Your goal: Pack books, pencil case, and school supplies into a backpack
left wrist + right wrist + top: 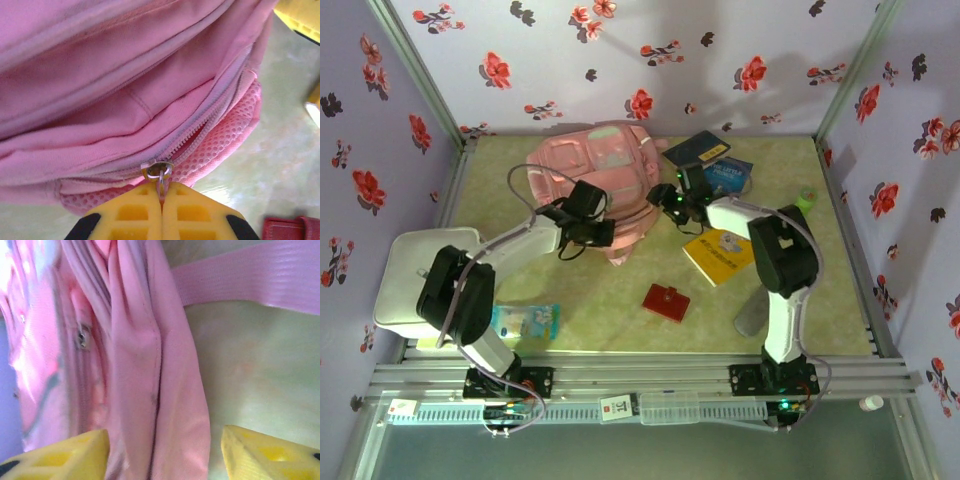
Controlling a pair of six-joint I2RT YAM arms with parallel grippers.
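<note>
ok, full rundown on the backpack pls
The backpack is soft pale pink fabric, slumped at the far middle of the table. It has zipped seams, a pink mesh panel and a webbing strap. The left tool is shut on its metal zip pull; the zip looks slightly parted there. The open right tool straddles a fabric fold.

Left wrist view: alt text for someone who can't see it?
The left gripper, yellow-fingered, is shut on the metal zip pull of a pale pink backpack. A red piece lies on the table at bottom right.
</note>
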